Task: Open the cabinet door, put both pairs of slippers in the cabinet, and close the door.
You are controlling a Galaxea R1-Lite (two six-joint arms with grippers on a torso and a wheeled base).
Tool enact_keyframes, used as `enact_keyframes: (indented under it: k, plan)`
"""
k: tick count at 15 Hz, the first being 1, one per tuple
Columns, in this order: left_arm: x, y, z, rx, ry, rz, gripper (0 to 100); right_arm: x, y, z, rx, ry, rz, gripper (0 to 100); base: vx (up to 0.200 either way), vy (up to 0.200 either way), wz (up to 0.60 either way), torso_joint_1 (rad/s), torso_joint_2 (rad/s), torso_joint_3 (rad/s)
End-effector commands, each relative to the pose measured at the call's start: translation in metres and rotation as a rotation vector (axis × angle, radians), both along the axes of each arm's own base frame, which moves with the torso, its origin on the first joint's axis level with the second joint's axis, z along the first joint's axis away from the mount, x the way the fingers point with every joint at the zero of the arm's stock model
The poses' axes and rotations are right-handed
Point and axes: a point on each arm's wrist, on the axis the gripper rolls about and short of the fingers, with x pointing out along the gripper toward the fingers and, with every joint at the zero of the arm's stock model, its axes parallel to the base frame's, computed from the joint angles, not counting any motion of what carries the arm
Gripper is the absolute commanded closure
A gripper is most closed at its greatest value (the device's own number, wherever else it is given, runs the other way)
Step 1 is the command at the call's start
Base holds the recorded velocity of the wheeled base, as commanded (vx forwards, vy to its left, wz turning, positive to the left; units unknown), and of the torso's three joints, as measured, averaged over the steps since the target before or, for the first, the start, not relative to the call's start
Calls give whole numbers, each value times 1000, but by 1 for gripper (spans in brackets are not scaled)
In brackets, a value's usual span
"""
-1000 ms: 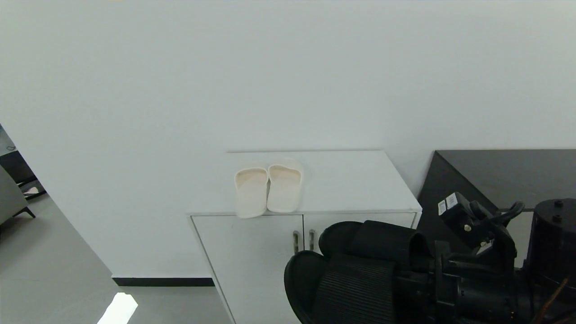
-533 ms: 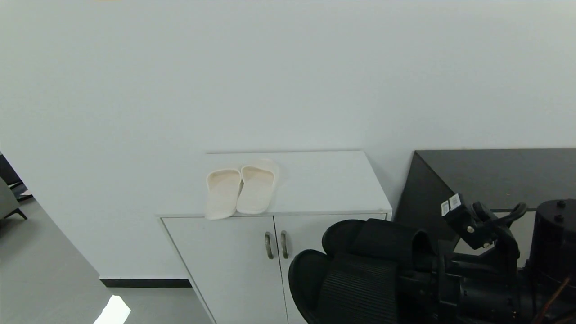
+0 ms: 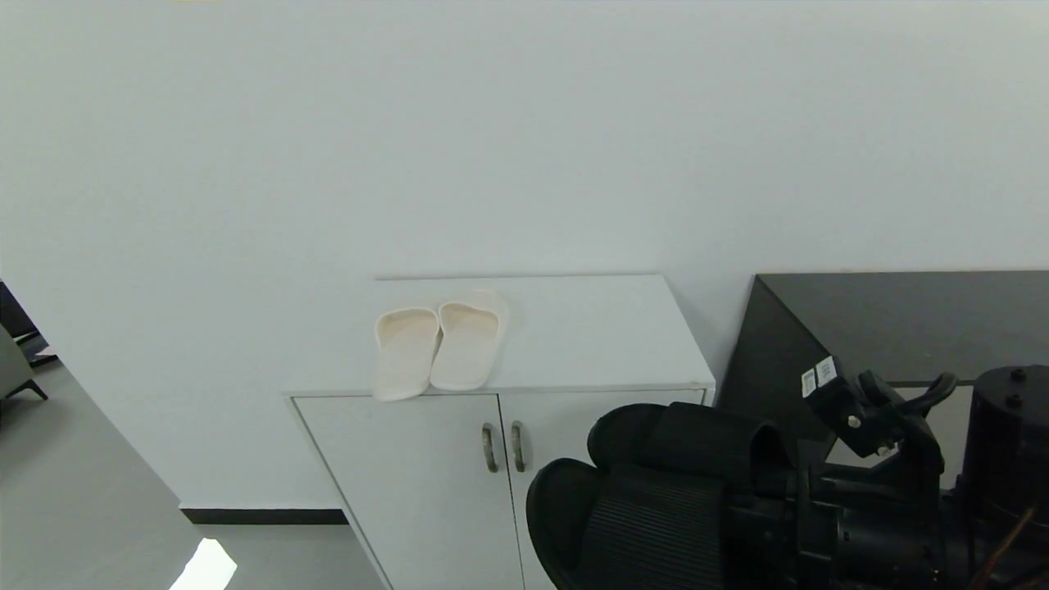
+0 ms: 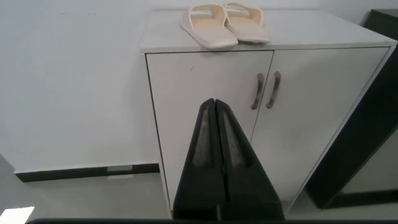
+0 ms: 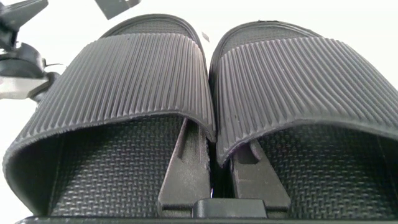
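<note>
A pair of cream slippers [image 3: 434,351] lies side by side on top of the white cabinet [image 3: 590,344], heels at its front edge. Both cabinet doors are closed, with the two handles [image 3: 502,447] meeting in the middle. My right gripper [image 5: 214,155] is shut on a pair of black ribbed slippers [image 3: 647,483], its fingers [image 5: 184,168] inside the straps and pinching the inner sides together. It holds them in the air in front of the right door. My left gripper [image 4: 215,109] is shut with nothing in it, facing the left door [image 4: 205,74] below the cream slippers [image 4: 224,22].
A black table [image 3: 901,319] stands against the cabinet's right side. A white wall rises behind the cabinet. Grey floor [image 3: 74,492] spreads to the left, with dark furniture legs at the far left edge.
The head camera has swung, so the cabinet and cream slippers now sit further left in the picture. The black slippers stay in my right gripper.
</note>
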Motion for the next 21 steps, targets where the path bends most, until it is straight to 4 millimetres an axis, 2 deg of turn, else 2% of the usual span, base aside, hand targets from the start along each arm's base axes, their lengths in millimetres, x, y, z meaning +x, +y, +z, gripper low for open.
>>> enact_keyframes:
  k: [1,6,7,18,19,20,21]
  plan:
    - [0,0,0,0,3,1,100,0,0,-2,-5,7,2,100,0,0,0,-124,281,149]
    - [0,0,-1,2,5,5,100,0,0,-2,-6,5,1,100,0,0,0,-207,461,241]
    - [0,0,0,0,3,1,0,0,0,-2,-6,5,1,100,0,0,0,-256,564,300]
    - [0,1,4,-11,-26,23,0,1,1,-3,-24,-18,5,100,0,0,0,-229,524,290]
    - [-7,1,36,-63,-117,11,0,0,1,-3,-24,-18,5,100,0,0,0,-207,496,290]
    - [-8,1,65,-134,-133,-12,0,1,1,-3,-23,-19,5,100,0,0,0,-198,491,295]
    - [-2,1,84,-132,-109,-31,0,0,0,-2,-21,-22,7,100,0,0,0,-203,481,276]
